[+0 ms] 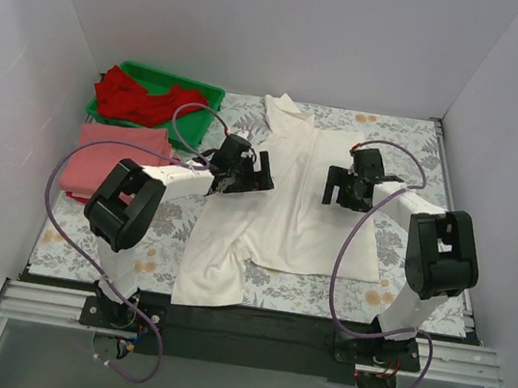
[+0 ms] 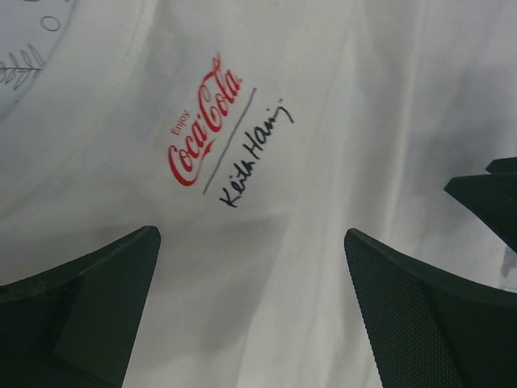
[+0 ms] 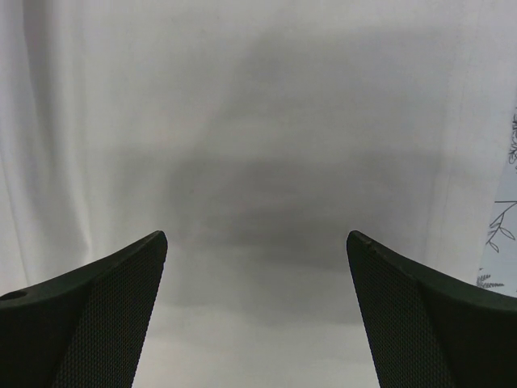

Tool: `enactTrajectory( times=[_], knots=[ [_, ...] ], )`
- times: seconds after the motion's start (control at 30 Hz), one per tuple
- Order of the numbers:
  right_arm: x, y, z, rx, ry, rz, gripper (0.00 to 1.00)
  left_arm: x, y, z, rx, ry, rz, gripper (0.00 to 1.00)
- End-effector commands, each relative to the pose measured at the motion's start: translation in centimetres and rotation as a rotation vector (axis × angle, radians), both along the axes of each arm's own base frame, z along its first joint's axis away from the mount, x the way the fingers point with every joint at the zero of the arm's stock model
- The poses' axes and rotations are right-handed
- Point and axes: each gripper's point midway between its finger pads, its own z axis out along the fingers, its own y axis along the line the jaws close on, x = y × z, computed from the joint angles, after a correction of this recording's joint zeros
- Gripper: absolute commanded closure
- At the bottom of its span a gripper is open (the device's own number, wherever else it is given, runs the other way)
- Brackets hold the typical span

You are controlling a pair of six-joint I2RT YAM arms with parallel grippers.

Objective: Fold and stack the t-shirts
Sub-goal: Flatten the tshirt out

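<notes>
The salmon-pink t-shirt [image 1: 113, 158] is judged folded, while the cream-white t-shirt [image 1: 285, 213], under the spread, empty left end effector [image 1: 262, 171] and right end effector [image 1: 343, 189], and the red t-shirts [image 1: 142, 98] are left unfolded.

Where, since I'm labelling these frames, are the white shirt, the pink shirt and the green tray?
white shirt [image 1: 297, 200]: top view, middle of its body.
pink shirt [image 1: 110, 144]: top view, its folded upper face.
green tray [image 1: 201, 90]: top view, bare far-right corner.
</notes>
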Motion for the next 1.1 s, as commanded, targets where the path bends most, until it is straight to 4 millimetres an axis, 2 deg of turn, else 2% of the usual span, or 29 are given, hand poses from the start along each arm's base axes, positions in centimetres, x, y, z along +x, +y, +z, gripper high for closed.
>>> enactTrajectory(
  times=[0.0,0.03,0.13,0.27,0.3,0.37,0.4,0.5,0.57,0.7,0.77,0.8,0.87,0.9,0.97,1.07],
  knots=[
    [1.9,0.3,0.0,0.029,-0.015,0.016,0.02,2.9,1.5,-0.5,0.078,-0.035,0.114,0.02],
    [2.0,-0.2,-0.6,0.024,-0.001,0.005,0.02,3.4,1.6,-0.4,0.086,-0.035,0.127,0.02],
    [1.7,-1.6,-2.0,0.016,0.035,-0.026,0.02,3.7,2.8,-2.4,0.129,0.007,0.172,0.02],
    [0.4,-3.5,-3.7,0.053,0.095,-0.095,0.02,3.8,5.0,-3.5,0.155,0.042,0.250,0.02],
    [-0.4,-4.2,-4.4,0.051,0.116,-0.111,0.02,3.6,6.1,-3.9,0.177,0.050,0.280,0.02],
    [-1.0,-5.7,-4.5,0.047,0.122,-0.161,0.02,3.6,7.5,-3.7,0.186,0.050,0.327,0.02],
    [-2.1,-6.3,-5.2,0.047,0.146,-0.179,0.02,3.1,8.3,-4.1,0.205,0.065,0.347,0.02],
    [-3.3,-8.2,-4.8,0.049,0.141,-0.256,0.02,2.7,9.8,-3.4,0.214,0.061,0.415,0.02],
    [-5.0,-9.3,-4.8,0.025,0.144,-0.298,0.02,2.2,10.5,-3.0,0.213,0.061,0.445,0.02],
    [-7.9,-9.4,-5.1,0.037,0.165,-0.327,0.02,0.9,12.2,-3.0,0.246,0.085,0.520,0.02],
    [-9.0,-9.4,-5.0,0.043,0.163,-0.340,0.02,0.0,12.9,-3.1,0.260,0.094,0.542,0.02],
    [-9.2,-9.4,-4.9,0.042,0.158,-0.341,0.02,-0.2,13.2,-2.5,0.250,0.084,0.554,0.02],
    [-9.3,-9.6,-4.0,0.039,0.131,-0.346,0.02,-1.2,14.3,-2.8,0.278,0.084,0.581,0.02],
    [-9.5,-9.9,-3.8,0.023,0.129,-0.354,0.02,-1.4,14.6,-2.2,0.271,0.073,0.597,0.02],
    [-8.9,-10.2,-2.3,0.019,0.083,-0.362,0.02,-2.1,15.5,-2.0,0.292,0.074,0.616,0.02],
    [-7.5,-10.5,0.6,0.013,-0.003,-0.346,0.02,-2.0,15.2,0.3,0.250,0.035,0.609,0.02]
  ],
)
